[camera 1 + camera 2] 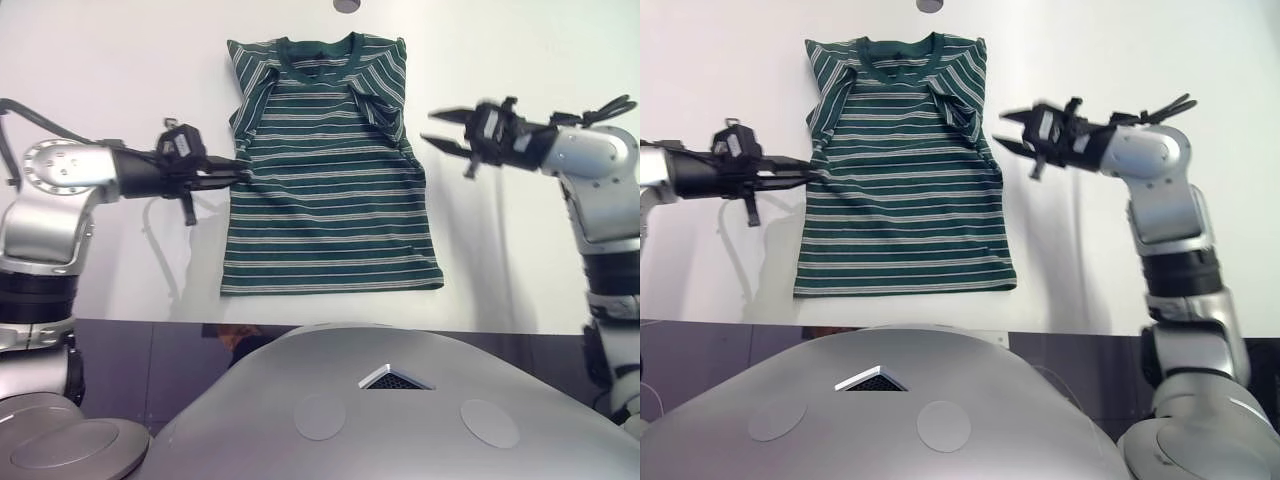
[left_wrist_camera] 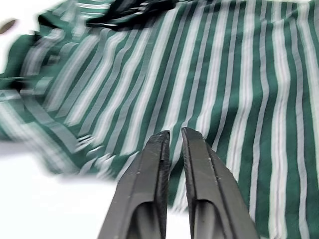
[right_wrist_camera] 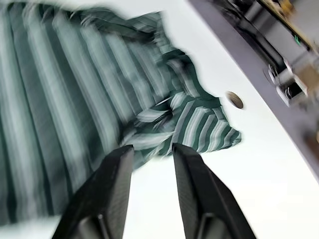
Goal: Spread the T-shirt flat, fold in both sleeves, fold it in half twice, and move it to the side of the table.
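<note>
Fingers point(image 2: 149, 189) of the left gripper point(image 1: 238, 172): two long dark blades drawn almost together, with only a thin slit between them. Tips lie at the T-shirt's point(image 1: 330, 200) left edge, about mid-height. No cloth is pinched.

Fingers point(image 3: 112, 184), right gripper point(image 1: 428, 127): partly open, nothing held. Raised over bare table just beside the garment's right edge, level with the chest and close to the right sleeve.

T-shirt: dark green with white cross-stripes, lying flat on the white table point(image 1: 500, 240), roughly central.
- Orientation: collar point(image 1: 320, 48) at the far end, hem point(image 1: 330, 285) at the near end. Long axis runs near to far, and the stripes run across it.
- Left sleeve point(image 1: 245, 105): turned inward onto the body.
- Right sleeve point(image 1: 380, 100): turned inward, somewhat rumpled, with a fold ridge slanting down toward the side seam.
- Side edges: fairly straight, and the body widens slightly toward the hem.

Edges and margins:
- Near: a narrow band of bare white lies between the hem and the table's front edge.
- Left: a bare strip, partly under the left arm.
- Right: a broader bare stretch beyond the right gripper.
- Far: a small grey round disc point(image 1: 346, 5) sits just past the collar, apart from the cloth.
</note>
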### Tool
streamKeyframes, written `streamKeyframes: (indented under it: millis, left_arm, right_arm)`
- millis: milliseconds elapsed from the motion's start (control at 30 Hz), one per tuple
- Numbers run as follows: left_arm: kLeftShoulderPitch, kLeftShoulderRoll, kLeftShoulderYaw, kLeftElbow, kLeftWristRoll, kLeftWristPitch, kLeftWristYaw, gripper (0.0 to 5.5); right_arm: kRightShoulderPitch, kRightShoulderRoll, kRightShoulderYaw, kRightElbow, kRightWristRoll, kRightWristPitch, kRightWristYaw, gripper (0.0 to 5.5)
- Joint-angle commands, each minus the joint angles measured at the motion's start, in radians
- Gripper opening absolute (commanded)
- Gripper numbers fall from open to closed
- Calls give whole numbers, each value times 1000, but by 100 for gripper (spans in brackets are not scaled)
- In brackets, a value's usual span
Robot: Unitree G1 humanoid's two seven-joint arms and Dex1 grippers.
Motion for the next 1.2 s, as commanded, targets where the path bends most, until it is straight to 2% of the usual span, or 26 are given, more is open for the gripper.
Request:
streamKeyframes:
  millis: [33, 67, 133, 333, 500, 700, 833, 967, 1067, 1200]
  left_arm:
    - [165, 192, 0, 204, 241, -504, -33, 119]
    - [188, 208, -9, 249, 273, -602, -27, 137]
    - [217, 208, -20, 294, 294, -720, -19, 137]
    - [244, 129, -108, 240, 377, -880, 67, 137]
    - [236, 63, -186, 168, 433, -855, 125, 137]
    - [226, 75, -259, 57, 458, -831, 115, 137]
    - [221, 108, -275, 2, 451, -761, 92, 69]
    - [233, 116, -288, -39, 430, -674, 80, 2]
    - [226, 108, -294, -40, 419, -634, 80, 2]
    - [216, 89, -308, -27, 408, -614, 88, 2]
  right_arm:
    - [271, -131, -44, -2, -73, -395, 8, 146]
    - [315, -138, -46, -4, -76, -441, 2, 146]
    - [367, -137, -41, -15, -83, -491, -11, 146]
    - [400, -131, 9, 65, -238, -707, -86, 146]
    - [361, -101, 58, 83, -324, -762, -149, 146]
    - [310, -125, 85, 99, -294, -724, -158, 146]
    - [270, -145, 39, 81, -159, -630, -160, 146]
    - [253, -249, 40, 228, -240, -773, -145, 203]
    - [276, -259, 73, 229, -275, -830, -153, 203]
    - [289, -210, 115, 160, -276, -823, -180, 203]
